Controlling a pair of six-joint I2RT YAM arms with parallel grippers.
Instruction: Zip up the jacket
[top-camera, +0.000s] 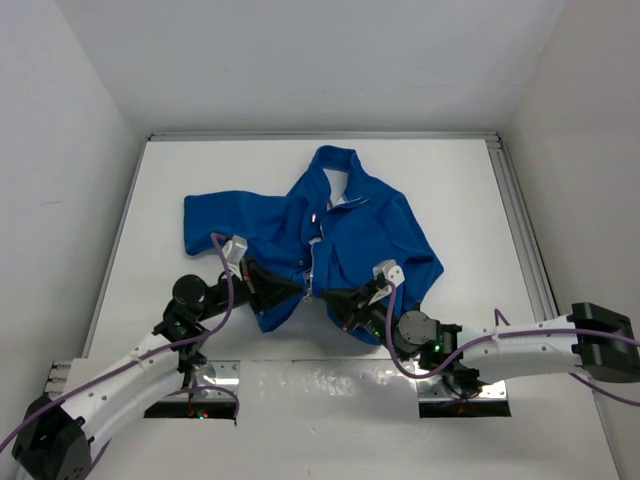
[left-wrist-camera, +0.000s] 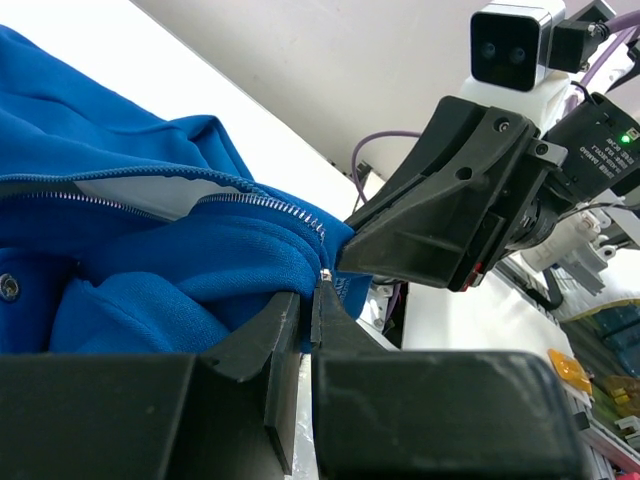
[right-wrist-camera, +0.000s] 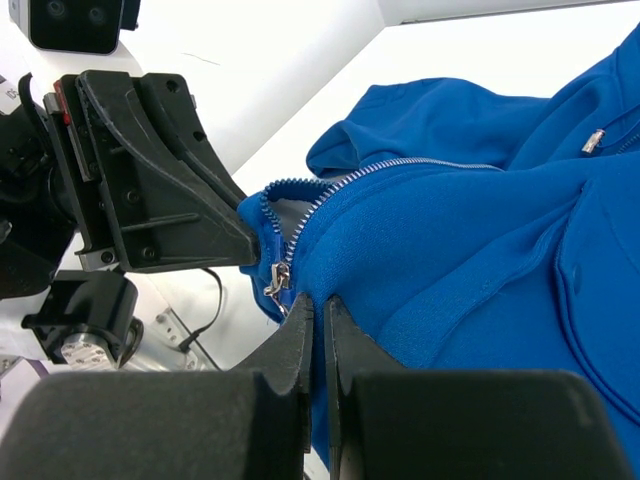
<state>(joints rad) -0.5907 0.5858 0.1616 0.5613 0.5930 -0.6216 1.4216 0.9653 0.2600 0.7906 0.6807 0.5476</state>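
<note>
While it lies unzipped, blue jacket, rumpled

The jacket is royal-blue fleece, soft and matt, with a fine fuzzy nap where it is pinched between the closed fingers of the right gripper. The zipper teeth running away from those fingertips are bright silver metal. The slider just left of them glints. Above the left gripper, which is also clamped on the cloth, the lining is smooth whitish fabric. Both pairs of fingers are black plastic, matt and faintly grainy. Far left of the left fingers, the snap is dull metal.
</note>
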